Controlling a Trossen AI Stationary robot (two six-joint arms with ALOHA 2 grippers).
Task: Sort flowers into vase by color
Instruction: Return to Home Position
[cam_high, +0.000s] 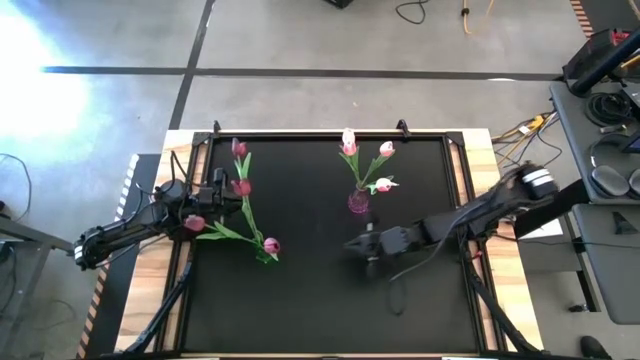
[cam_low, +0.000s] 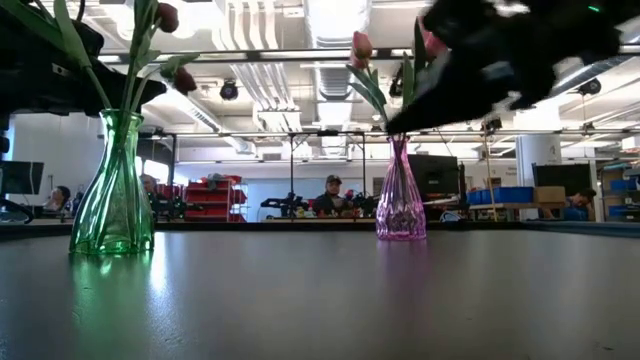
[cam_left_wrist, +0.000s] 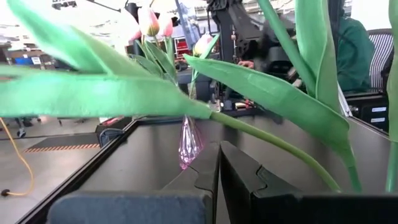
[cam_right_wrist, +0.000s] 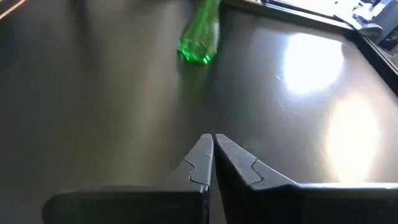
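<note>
A green vase (cam_high: 265, 256) stands left of the table's middle and holds dark magenta flowers (cam_high: 241, 187) on long green stems. A pink vase (cam_high: 357, 203) stands at the middle and holds pale pink-white flowers (cam_high: 348, 141). My left gripper (cam_high: 225, 200) is shut and level among the leaves of the magenta flowers; in the left wrist view a leaf and stem (cam_left_wrist: 267, 99) cross above its shut fingers (cam_left_wrist: 217, 168). My right gripper (cam_high: 352, 245) is shut on nothing, above the table just near of the pink vase; its wrist view looks toward the green vase (cam_right_wrist: 199, 38).
The black tabletop (cam_high: 320, 310) has a raised black frame (cam_high: 478, 150) around it. A desk with equipment (cam_high: 600, 110) stands off the right edge. In the low view, people sit in the room beyond the far edge (cam_low: 333, 195).
</note>
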